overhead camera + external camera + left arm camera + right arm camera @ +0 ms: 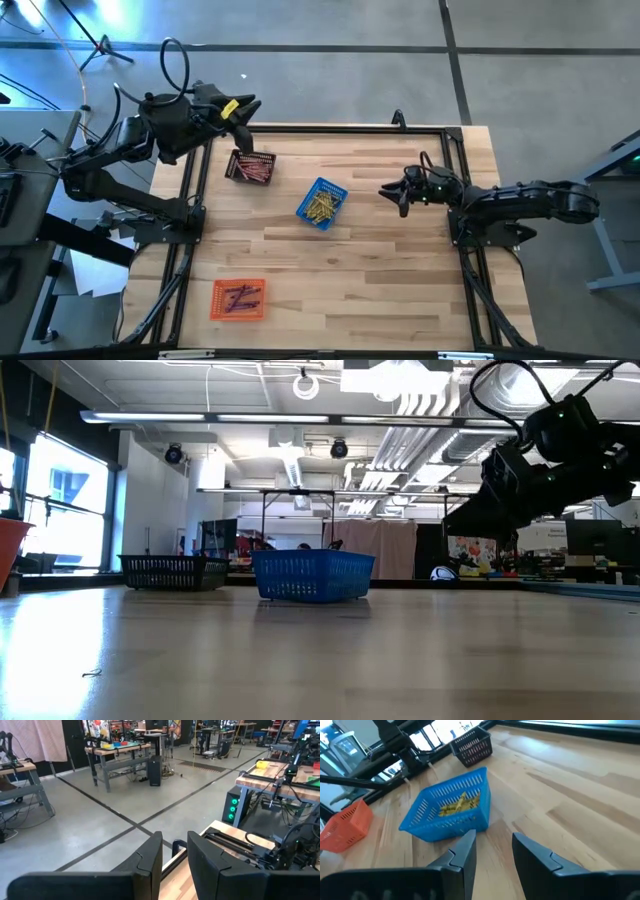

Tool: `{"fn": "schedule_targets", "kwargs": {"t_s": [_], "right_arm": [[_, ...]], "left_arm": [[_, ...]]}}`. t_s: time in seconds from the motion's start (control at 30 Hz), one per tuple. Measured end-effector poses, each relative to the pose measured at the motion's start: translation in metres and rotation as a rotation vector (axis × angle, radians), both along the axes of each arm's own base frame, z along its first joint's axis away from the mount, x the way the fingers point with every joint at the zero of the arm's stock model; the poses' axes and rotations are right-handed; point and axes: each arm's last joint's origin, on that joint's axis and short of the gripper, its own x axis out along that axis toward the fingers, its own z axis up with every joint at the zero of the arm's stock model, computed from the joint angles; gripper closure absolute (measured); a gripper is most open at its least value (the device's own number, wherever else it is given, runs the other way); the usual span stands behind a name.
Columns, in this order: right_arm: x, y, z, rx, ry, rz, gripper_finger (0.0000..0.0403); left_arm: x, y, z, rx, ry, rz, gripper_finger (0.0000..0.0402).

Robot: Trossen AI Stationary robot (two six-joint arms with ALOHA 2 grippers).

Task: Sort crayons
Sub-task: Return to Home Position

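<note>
Yellow crayons lie in the blue mesh basket at mid-table. Red crayons lie in the black basket at the far left. Purple crayons lie in the orange basket at the near left. My right gripper hovers open over the bare wood just right of the blue basket, pointing at it, with nothing between its fingers. My left gripper is raised above the table's far left corner, beyond the black basket. It is open and holds nothing.
A black metal frame runs along the table's edges. The low view shows the blue basket, the black basket and a corner of the orange one, with bare wood in front of them. Bare wood also lies between the blue basket and my right gripper.
</note>
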Motion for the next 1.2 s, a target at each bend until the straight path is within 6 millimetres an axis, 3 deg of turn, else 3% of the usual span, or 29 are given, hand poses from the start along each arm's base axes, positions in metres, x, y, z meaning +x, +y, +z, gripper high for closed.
{"fn": "schedule_targets", "kwargs": {"t_s": [0.43, 0.67, 1.2], "right_arm": [[-0.013, 0.005, -0.021, 0.049, 0.108, -0.022, 0.0291], [-0.017, 0.003, -0.029, 0.062, 0.202, -0.161, 0.0291], [-0.020, 0.004, -0.030, 0.064, 0.233, -0.157, 0.0291]], "left_arm": [[0.000, 0.000, 0.000, 0.001, 0.000, 0.001, 0.0326], [0.000, 0.000, 0.001, 0.027, 0.016, 0.007, 0.0326], [0.002, 0.000, 0.000, 0.060, 0.053, 0.001, 0.0326]]}}
